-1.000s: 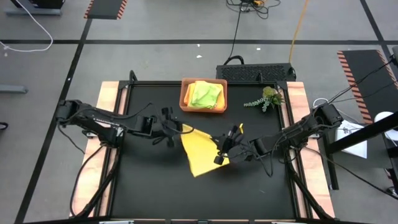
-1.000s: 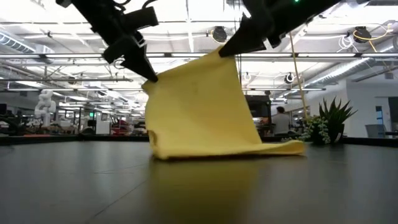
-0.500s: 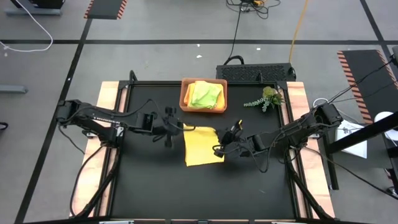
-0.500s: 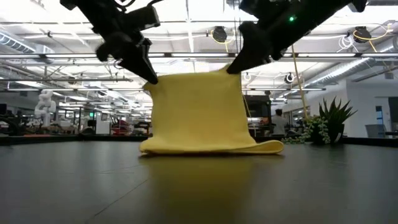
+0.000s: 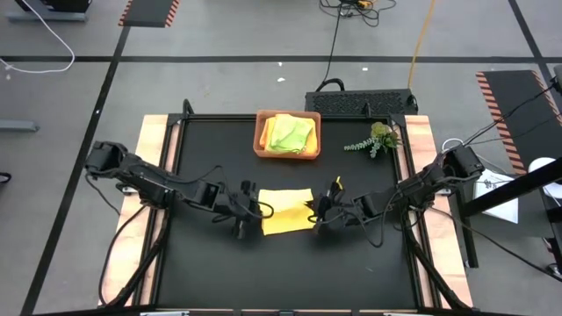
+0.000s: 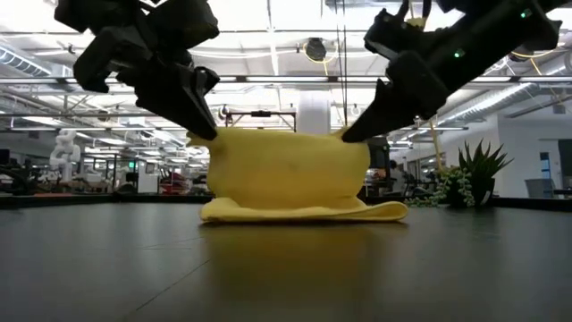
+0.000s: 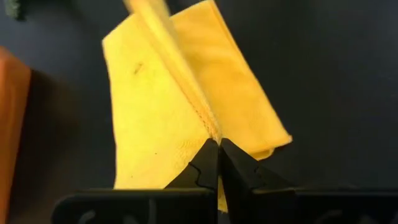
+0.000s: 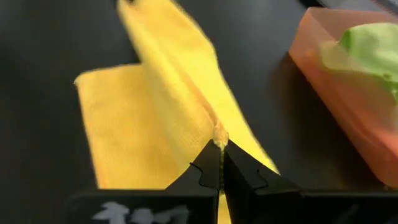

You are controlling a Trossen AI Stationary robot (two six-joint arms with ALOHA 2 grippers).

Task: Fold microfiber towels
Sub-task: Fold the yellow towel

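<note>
Yellow towel (image 5: 286, 211) lay mid-table, doubled over, upper layer lifted off lower. Left gripper (image 5: 256, 211) pinched shut on towel's left edge; right gripper (image 5: 313, 209) pinched shut on right edge. Orange tray (image 5: 262, 140) stood at far table edge, holding lime green towel (image 5: 291, 133). Plant sprig (image 5: 376, 140) lay beside tray.

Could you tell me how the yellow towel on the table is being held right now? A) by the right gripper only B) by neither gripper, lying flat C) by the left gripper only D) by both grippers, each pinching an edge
D: the left gripper and the right gripper are each shut on an edge of the yellow towel, lifting its upper layer off the table.
</note>
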